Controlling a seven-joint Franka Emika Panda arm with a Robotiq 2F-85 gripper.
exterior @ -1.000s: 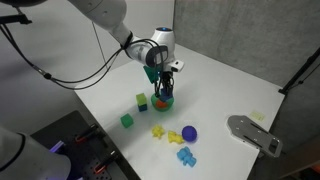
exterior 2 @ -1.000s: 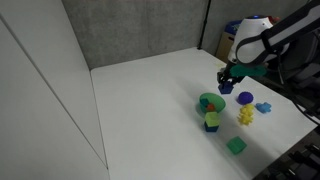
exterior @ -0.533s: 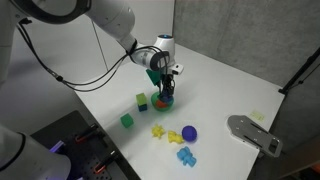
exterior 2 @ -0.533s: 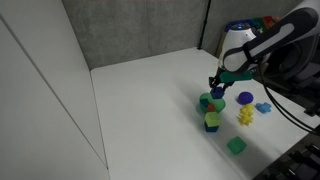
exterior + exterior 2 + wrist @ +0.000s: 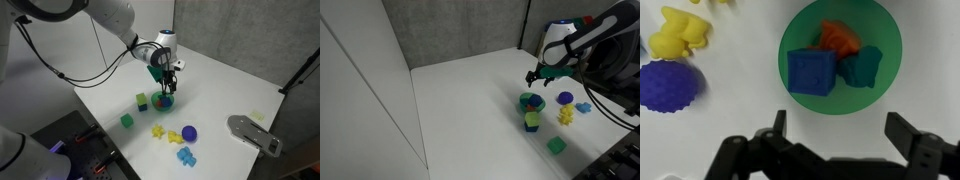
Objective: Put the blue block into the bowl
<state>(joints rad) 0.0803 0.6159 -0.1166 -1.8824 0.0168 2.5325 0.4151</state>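
From the wrist view, the blue block (image 5: 810,72) lies inside the green bowl (image 5: 840,106), next to an orange piece (image 5: 838,36) and a teal piece (image 5: 864,66). My gripper (image 5: 840,124) hovers above the bowl's near rim, open, with nothing between its fingers. In both exterior views the gripper (image 5: 166,83) (image 5: 541,80) hangs just above the bowl (image 5: 164,102) (image 5: 530,102) and clear of it.
Near the bowl are a green cube (image 5: 142,100), another green cube (image 5: 127,120), yellow pieces (image 5: 158,130), a dark blue round piece (image 5: 189,132) and a cyan jagged piece (image 5: 185,156). A grey device (image 5: 255,135) lies by the table's edge.
The gripper has gone from shut to open, letting the blue block go into the bowl, and it has moved a little sideways above the bowl.
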